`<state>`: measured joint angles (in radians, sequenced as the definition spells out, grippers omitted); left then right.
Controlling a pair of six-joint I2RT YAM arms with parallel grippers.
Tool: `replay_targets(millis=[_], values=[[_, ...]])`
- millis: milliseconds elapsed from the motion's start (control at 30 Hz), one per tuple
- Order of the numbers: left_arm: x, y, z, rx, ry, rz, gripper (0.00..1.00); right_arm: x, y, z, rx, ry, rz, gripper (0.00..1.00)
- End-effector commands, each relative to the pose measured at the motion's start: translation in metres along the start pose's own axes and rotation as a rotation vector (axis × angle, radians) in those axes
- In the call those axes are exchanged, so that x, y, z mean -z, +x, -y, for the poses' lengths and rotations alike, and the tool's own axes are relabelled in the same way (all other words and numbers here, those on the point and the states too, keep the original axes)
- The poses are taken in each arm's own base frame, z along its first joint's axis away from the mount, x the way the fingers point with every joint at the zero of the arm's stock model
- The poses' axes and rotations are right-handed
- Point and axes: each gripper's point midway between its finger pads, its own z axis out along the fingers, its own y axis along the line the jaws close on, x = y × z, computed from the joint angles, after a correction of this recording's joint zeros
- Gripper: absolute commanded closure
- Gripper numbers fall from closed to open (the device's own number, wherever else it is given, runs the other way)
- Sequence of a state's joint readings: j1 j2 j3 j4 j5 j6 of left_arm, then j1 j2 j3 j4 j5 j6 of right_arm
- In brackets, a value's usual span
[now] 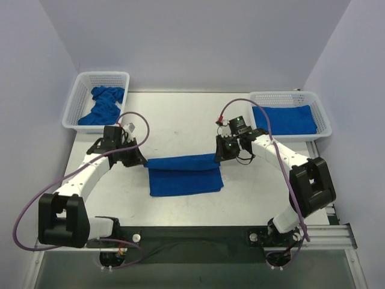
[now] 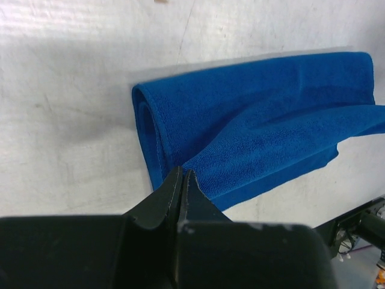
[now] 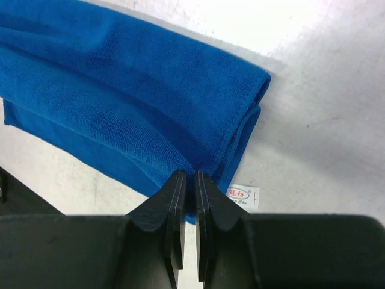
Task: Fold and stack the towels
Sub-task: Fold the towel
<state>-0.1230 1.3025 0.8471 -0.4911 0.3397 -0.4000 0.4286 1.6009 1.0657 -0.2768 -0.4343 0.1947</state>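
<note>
A royal-blue towel (image 1: 184, 179) lies in the middle of the table, folded over on itself. My left gripper (image 1: 143, 162) is shut on its left end, and the left wrist view shows the jaw tips (image 2: 182, 173) pinching the top layer of the towel (image 2: 258, 120). At the right end my right gripper (image 1: 219, 158) is shut on the cloth. In the right wrist view its tips (image 3: 187, 176) nip the towel (image 3: 120, 90) beside a small white tag (image 3: 243, 195). The cloth runs between the two grippers.
At the back left, a white mesh basket (image 1: 75, 102) holds crumpled blue towels (image 1: 103, 103). Another white basket (image 1: 323, 117) at the back right holds a flat folded towel (image 1: 284, 119). Purple cables loop off both arms.
</note>
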Motion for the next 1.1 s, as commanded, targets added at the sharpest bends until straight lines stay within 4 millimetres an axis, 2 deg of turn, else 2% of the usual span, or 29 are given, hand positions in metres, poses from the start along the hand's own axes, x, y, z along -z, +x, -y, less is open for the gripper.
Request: replay_targets(millis=[0,133,333,567,667,733,867,967,1000,1067], values=[[0.006,0.029,0.0,0.037,0.024,-0.071,1.0,0.007,0.016,0.005,-0.027,0.043,-0.021,1.0],[0.004,0.059,-0.008,0.094,0.016,-0.148,1.0,0.008,0.028,0.01,-0.033,0.061,-0.033,1.0],[0.005,0.086,-0.007,0.126,0.032,-0.225,1.0,0.008,0.042,0.012,-0.045,0.067,-0.054,1.0],[-0.008,0.11,-0.02,0.149,-0.024,-0.32,1.0,-0.013,0.06,0.021,-0.075,0.074,-0.125,1.0],[-0.016,0.114,-0.023,0.141,-0.046,-0.348,1.0,-0.023,0.067,0.025,-0.094,0.078,-0.144,1.0],[-0.021,0.113,-0.027,0.141,-0.07,-0.351,1.0,-0.028,0.072,0.028,-0.11,0.082,-0.156,1.0],[-0.032,0.098,-0.027,0.135,-0.083,-0.322,1.0,-0.036,0.072,0.037,-0.144,0.094,-0.155,1.0],[-0.043,0.087,-0.032,0.121,-0.111,-0.322,1.0,-0.042,0.064,0.048,-0.174,0.11,-0.139,1.0],[-0.047,0.072,-0.028,0.105,-0.102,-0.293,1.0,-0.043,0.061,0.051,-0.181,0.116,-0.133,1.0],[-0.057,0.063,-0.03,0.095,-0.116,-0.299,1.0,-0.046,0.057,0.061,-0.218,0.126,-0.124,1.0]])
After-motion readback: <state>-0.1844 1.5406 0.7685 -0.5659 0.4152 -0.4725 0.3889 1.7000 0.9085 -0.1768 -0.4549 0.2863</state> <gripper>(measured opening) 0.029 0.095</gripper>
